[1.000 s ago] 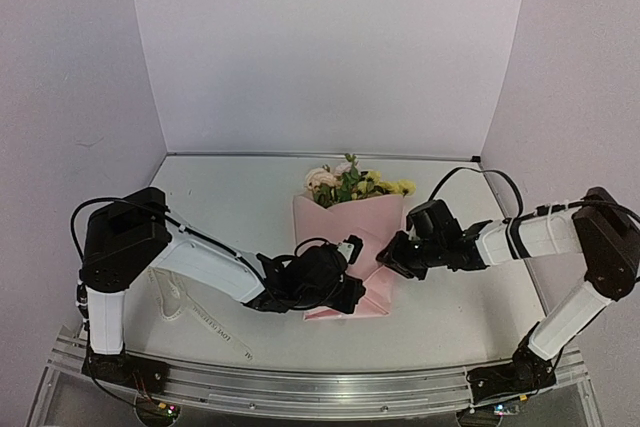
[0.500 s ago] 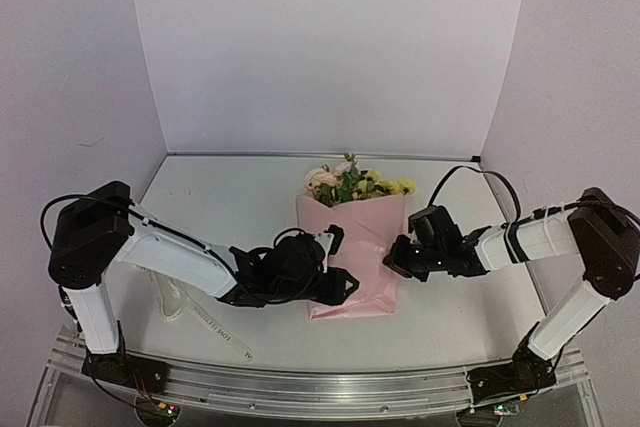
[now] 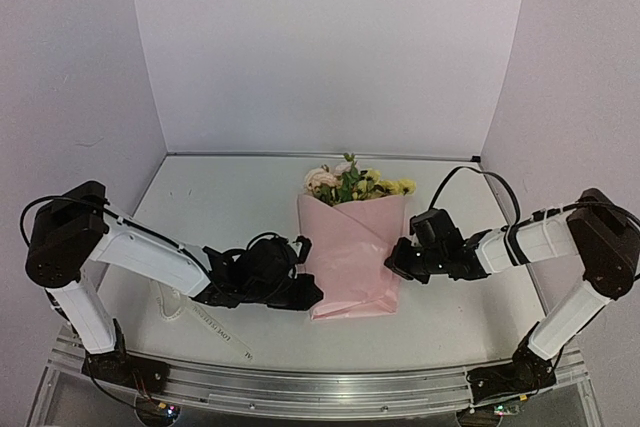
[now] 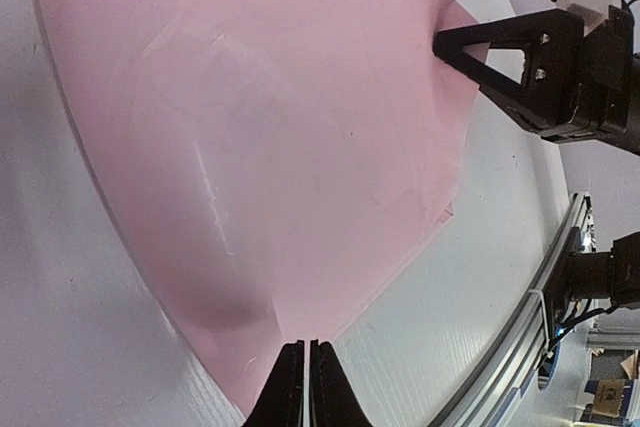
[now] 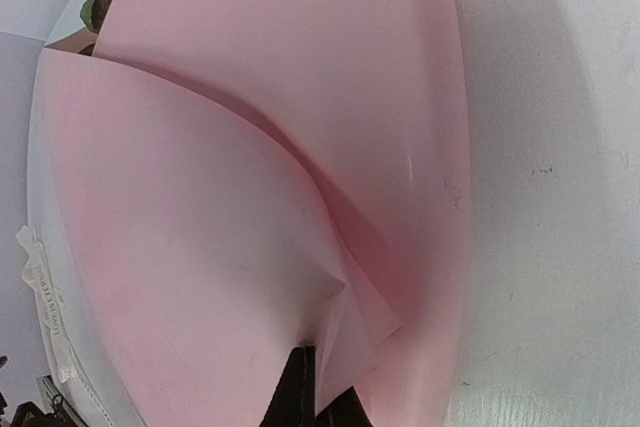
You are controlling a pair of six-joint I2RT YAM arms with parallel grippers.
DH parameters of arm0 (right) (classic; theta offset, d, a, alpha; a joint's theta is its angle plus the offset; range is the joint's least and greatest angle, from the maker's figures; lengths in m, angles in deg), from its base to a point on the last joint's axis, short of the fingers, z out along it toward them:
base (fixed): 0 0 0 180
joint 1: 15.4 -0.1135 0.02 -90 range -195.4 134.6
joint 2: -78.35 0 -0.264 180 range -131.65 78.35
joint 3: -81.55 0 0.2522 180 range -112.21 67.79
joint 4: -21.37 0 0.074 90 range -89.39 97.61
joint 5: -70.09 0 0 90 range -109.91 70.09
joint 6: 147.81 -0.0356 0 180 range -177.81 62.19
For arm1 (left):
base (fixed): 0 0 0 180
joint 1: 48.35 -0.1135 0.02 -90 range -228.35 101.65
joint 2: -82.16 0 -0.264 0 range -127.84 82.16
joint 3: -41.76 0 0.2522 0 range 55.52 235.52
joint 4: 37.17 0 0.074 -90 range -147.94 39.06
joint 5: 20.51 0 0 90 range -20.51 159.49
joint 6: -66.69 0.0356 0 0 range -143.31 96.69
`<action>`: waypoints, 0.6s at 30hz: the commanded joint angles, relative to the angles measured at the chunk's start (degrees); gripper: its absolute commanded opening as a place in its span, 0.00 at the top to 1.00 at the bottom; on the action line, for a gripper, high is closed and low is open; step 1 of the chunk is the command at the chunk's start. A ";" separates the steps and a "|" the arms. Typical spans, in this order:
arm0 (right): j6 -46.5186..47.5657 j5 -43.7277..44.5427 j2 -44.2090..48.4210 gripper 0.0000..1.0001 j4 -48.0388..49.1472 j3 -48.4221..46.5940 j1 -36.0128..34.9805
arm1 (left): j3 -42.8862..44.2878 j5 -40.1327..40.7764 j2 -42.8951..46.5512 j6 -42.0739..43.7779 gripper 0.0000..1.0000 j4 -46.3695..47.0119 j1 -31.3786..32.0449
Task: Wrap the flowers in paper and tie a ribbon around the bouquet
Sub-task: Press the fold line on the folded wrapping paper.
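Your left gripper has slid back, closed at the paper edge, maybe nipping it; right gripper pinches the far side; ribbon untied

White table, plain walls, metal rail up front!
The table lies pale and flat, and the right wrist view picks out a few small dark scuffs on it. Back wall and side walls box it in. The ribbed rail runs along the near edge, tiny lights glowing at its left end.
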 commanded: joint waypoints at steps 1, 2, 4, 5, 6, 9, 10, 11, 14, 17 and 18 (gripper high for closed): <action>0.51 1.53 -0.02 1.00 1.56 -0.57 0.11 | 1.05 -3.10 -0.79 -1.53 0.97 -1.05 -0.02; 0.46 1.68 -0.07 1.00 1.38 -0.71 0.08 | 1.53 -3.54 -1.47 -1.60 0.97 -1.32 0.01; 0.54 2.08 -0.09 1.00 0.81 -1.03 0.08 | 2.48 -4.60 -3.22 -1.63 0.98 -1.73 -0.11; 0.63 2.28 -0.13 1.00 0.33 -1.18 0.08 | 2.93 -5.40 -4.43 -1.66 0.98 -1.64 -0.13; 0.75 2.48 -0.10 1.00 0.11 -1.34 0.09 | 3.69 -6.03 -5.49 -1.77 0.98 -1.74 -0.19; 1.13 2.79 -0.27 1.00 -0.49 -1.84 0.08 | 4.82 -7.57 -8.26 -2.02 0.99 -1.75 -0.35; 1.21 2.84 -0.35 1.00 -0.73 -2.03 0.13 | 4.77 -7.70 -8.31 -2.13 0.99 -1.60 -0.34; 1.29 2.86 -0.45 1.00 -0.98 -2.25 0.12 | 4.60 -7.66 -8.02 -2.20 0.99 -1.56 -0.34; 1.40 2.84 -0.60 1.00 -1.37 -2.75 0.10 | 3.75 -7.21 -5.54 -2.23 0.96 -2.28 -0.36; 1.49 2.73 -0.59 1.00 -1.66 -3.14 0.06 | 1.94 -6.73 -2.09 -2.50 0.95 -2.92 -0.45; 1.50 2.73 -0.52 1.00 -1.77 -3.32 0.02 | 1.32 -6.66 -1.13 -2.77 0.94 -2.85 -0.56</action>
